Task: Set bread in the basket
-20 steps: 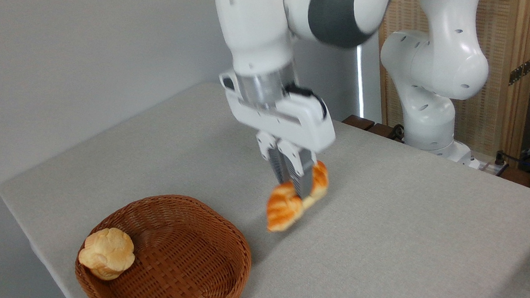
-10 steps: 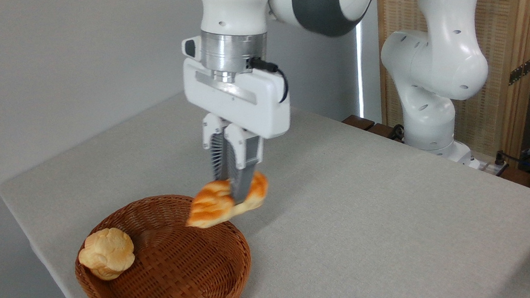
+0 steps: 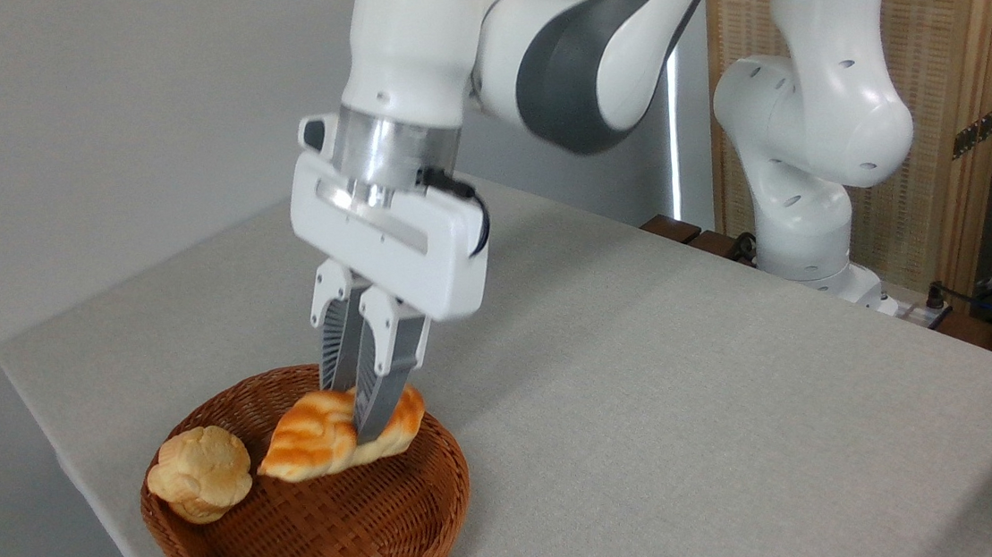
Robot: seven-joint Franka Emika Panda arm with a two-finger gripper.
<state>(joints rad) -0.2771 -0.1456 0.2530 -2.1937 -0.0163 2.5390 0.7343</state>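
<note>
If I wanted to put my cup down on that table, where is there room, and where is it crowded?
Most of the grey table is bare: the whole stretch right of the basket up to the robot's base, and the far strip behind the basket. The near-left corner is crowded: the basket holds a bun, and the gripper holds the bread above it.

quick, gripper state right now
Gripper: shut on the bread, holding it over the basket.
</note>
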